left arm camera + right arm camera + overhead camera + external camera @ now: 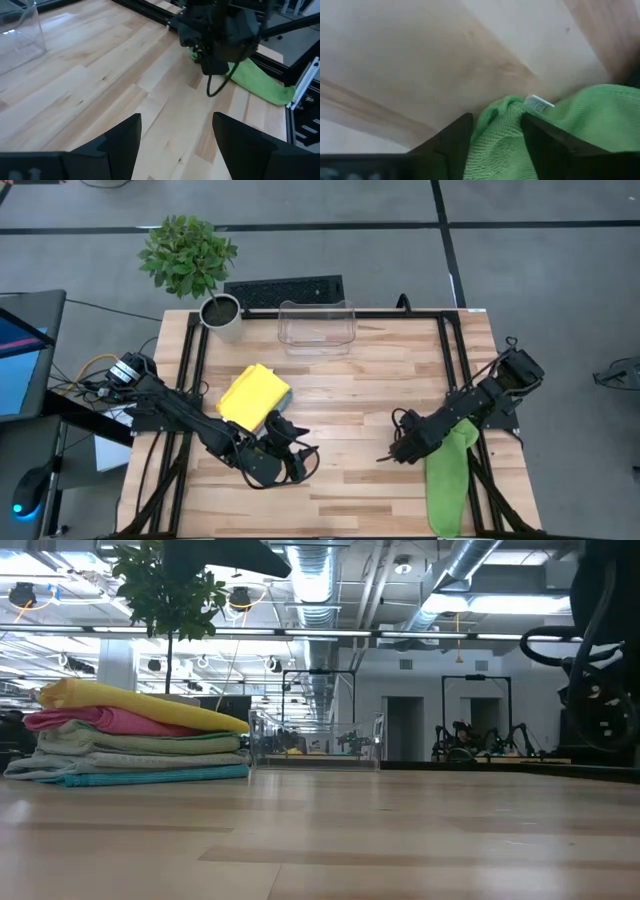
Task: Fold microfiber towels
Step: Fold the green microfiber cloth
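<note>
The right gripper [492, 137] sits low on the worktop [350, 390], fingers parted around a bunched edge of the lime green towel [447, 480], which trails toward the near right corner. The left gripper [175, 142] hovers open beside the stack of folded towels [254, 396] at the left

Both arms are built from dark, almost black segments with rounded joint housings. The left arm [180, 415] has a silver ring and bundled cables, yellow among them, at its base. The right arm [470, 408] carries a thin black cable looping from its wrist. The fingers [120, 142] are flat, matte black wedges
</note>
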